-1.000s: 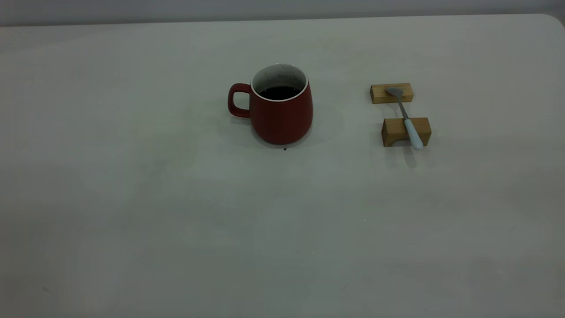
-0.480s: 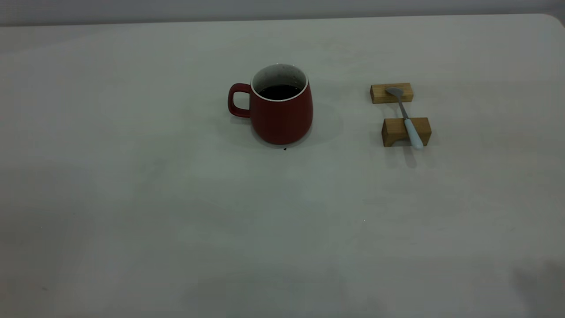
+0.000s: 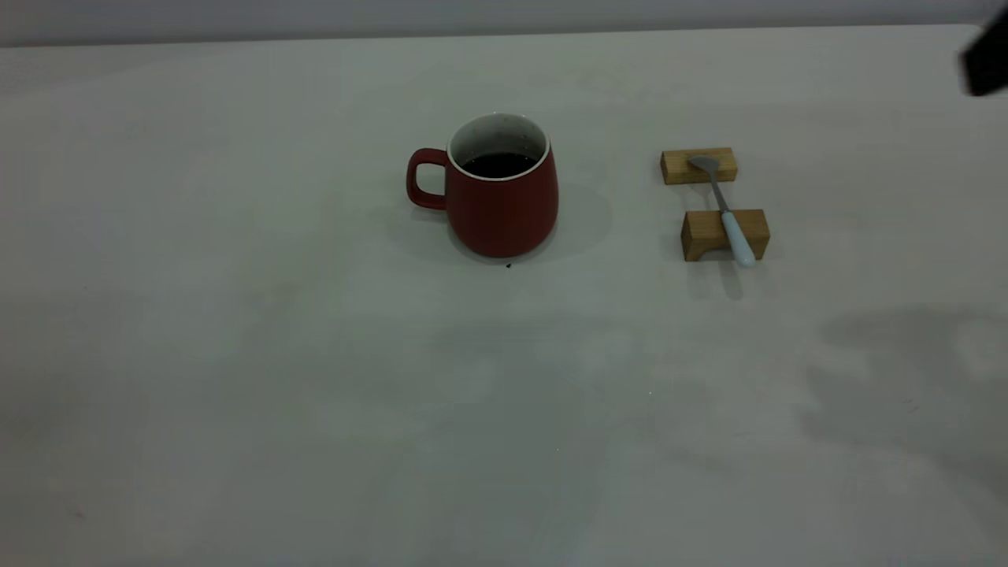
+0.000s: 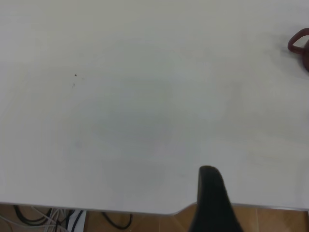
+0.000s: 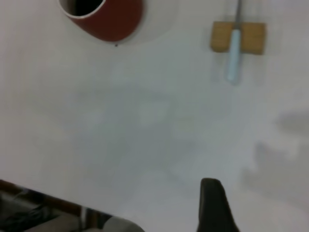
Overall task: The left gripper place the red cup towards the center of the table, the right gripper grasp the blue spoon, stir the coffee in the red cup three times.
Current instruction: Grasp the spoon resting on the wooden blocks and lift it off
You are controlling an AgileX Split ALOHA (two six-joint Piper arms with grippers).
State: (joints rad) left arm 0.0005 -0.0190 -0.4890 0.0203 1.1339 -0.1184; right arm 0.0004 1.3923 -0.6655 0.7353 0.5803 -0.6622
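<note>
Just entering at the far right edge: right tool (image 3: 984, 59), jaw state impossible to tell; blue spoon (image 3: 732, 228) untouched, grasp presumably next.

Table (image 3: 236, 354): cup (image 3: 502, 205), 2 blocks (image 3: 723, 233).

I can read no text, label, brand, number or sign anywhere in my views: the red cup (image 3: 502, 203), the blue spoon (image 3: 736, 236), the two wooden blocks (image 3: 698, 165) and the table (image 3: 315, 378) all carry no lettering.
</note>
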